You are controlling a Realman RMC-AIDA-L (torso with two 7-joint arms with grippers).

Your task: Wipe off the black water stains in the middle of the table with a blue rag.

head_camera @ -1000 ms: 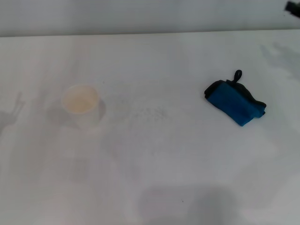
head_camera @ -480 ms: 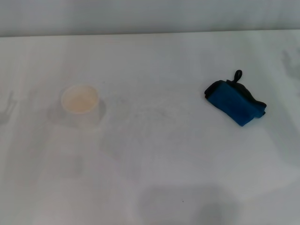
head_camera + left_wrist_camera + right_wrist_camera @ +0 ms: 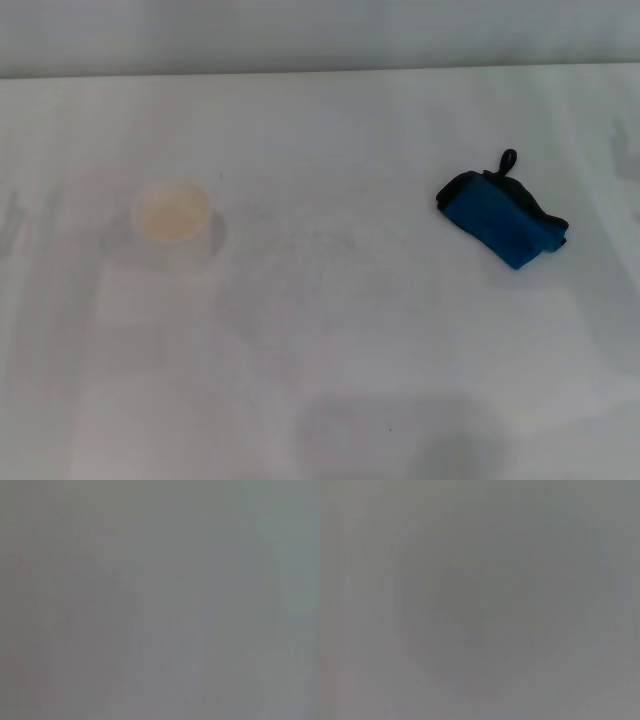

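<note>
- Across the white table (image 3: 330, 400), neither gripper can be seen from the head view, and both wrist views are blank grey, so how the pincers stand cannot be told.
- Right of the middle, the blue rag (image 3: 500, 222) lies bunched and unheld, dark trim and loop along its far side.
- Left of the middle, a pale plastic cup (image 3: 171, 222) stands upright.
- At the middle, only faint greyish specks (image 3: 320, 240) are seen; no black stain is plain. Either a wiped table or a very pale stain would fit, so no move is settled.

Head cam: high, facing forward and down on the white table (image 3: 330, 380), wide enough to take in the blue rag (image 3: 503, 222) at 3 o'clock and the pale cup (image 3: 172, 222) at 9 o'clock. Both wrist cams: flat grey only, facing indeterminate, no overlap discernible.
</note>
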